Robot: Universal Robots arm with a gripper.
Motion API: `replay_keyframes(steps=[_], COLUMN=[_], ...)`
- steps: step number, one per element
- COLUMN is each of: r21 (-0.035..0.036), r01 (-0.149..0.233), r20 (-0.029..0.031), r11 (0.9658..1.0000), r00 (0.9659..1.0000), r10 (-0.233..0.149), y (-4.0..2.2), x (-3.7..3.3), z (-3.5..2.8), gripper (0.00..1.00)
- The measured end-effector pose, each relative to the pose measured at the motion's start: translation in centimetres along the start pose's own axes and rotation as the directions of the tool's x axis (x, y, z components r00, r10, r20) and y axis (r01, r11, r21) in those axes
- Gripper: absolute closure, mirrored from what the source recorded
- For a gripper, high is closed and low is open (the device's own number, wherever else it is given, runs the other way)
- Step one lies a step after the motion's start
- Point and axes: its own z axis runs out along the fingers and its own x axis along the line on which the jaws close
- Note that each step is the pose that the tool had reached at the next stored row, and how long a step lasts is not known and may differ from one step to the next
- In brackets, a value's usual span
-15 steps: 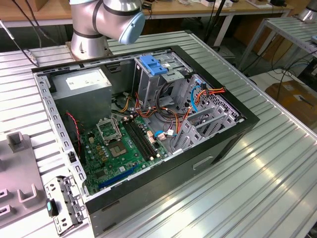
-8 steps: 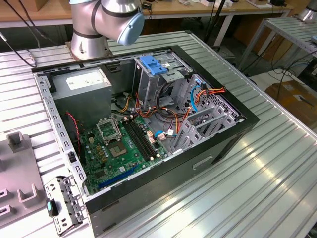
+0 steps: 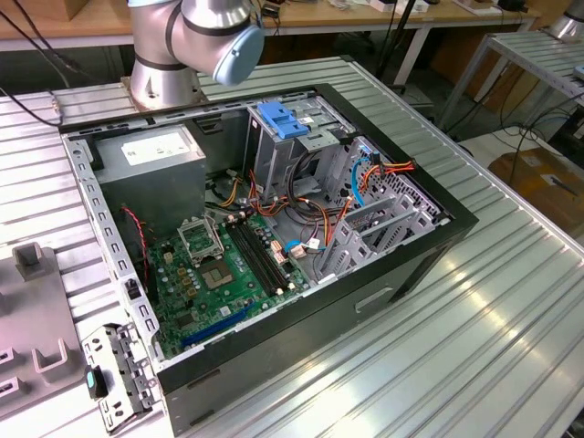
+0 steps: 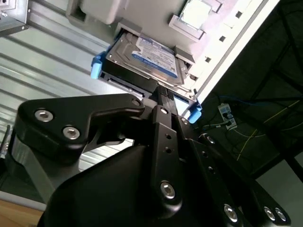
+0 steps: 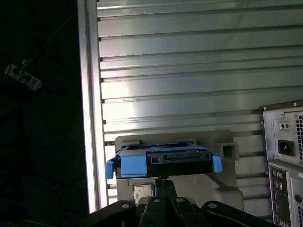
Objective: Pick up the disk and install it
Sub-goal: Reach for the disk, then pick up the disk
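The disk (image 4: 144, 59) is a silver-grey drive with a white-and-blue label and blue side rails. It stands upright in a light grey holder (image 4: 189, 19) on the ribbed metal table. In the first wrist view the disk (image 5: 163, 160) shows end-on, with blue rail ends on both sides. My black gripper (image 4: 163, 92) reaches up to the disk's near edge, in line with its middle. The first wrist view has the gripper (image 5: 163, 182) just short of that same edge.
An open computer case (image 3: 274, 228) lies on the table, with a green motherboard (image 3: 219, 274), a drive cage with a blue latch tab (image 3: 283, 119) and a grey box with a white sticker (image 3: 151, 151). The case's rear panel (image 5: 284, 156) stands beside the holder. The table's edge (image 5: 90, 94) runs close by.
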Motion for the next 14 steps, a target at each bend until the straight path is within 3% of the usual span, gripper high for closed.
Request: replay_keyframes(steps=[5,14], r21=[0.0001,0.0001], r01=[0.000,0.000], r20=[-0.0041,-0.0041], r11=[1.0000,1.0000], r00=[1.0000,1.0000], r10=[0.000,0.000], y=[0.11,0.10], x=[2.32,2.43], z=[0.23,0.24], gripper=[0.89,0.89])
